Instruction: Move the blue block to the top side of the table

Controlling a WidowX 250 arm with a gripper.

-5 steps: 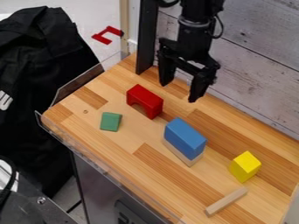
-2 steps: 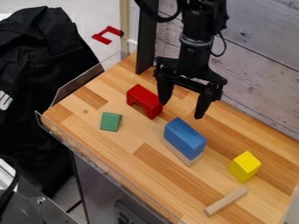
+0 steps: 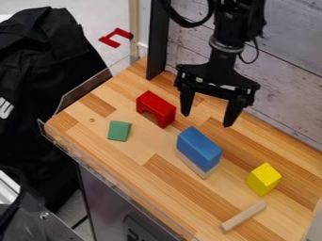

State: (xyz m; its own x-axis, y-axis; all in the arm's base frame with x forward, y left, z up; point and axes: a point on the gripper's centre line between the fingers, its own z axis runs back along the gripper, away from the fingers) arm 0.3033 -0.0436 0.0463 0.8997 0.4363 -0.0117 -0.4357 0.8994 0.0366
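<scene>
The blue block (image 3: 200, 146) lay below and to the right of the red arch (image 3: 155, 109), a little apart from it, on top of a pale wooden block (image 3: 192, 164) that showed along its lower-left side. Its long axis slanted from upper left to lower right in the view, close to the line of the arch's own length; one end pointed up and left, the other down and right, away from the arch.

The gripper (image 3: 207, 120) hung to the right of the arch, its two fingers spread well apart, pointing down, with nothing between them. The arm (image 3: 228, 40) came in from the top edge, above and to the right of the arch.

Compared with the frame just before, the gripper had shifted to the right, farther from the arch; compared with the earliest one, it also appeared lower in the view. The blue block, its wooden support and the arch had all kept their places and angles.

On the same table (image 3: 135, 164), the green block (image 3: 119, 131) stood below and left of the arch. The yellow block (image 3: 263, 179) and the wooden stick (image 3: 243, 216) were well apart from the arch, toward the lower right.
</scene>
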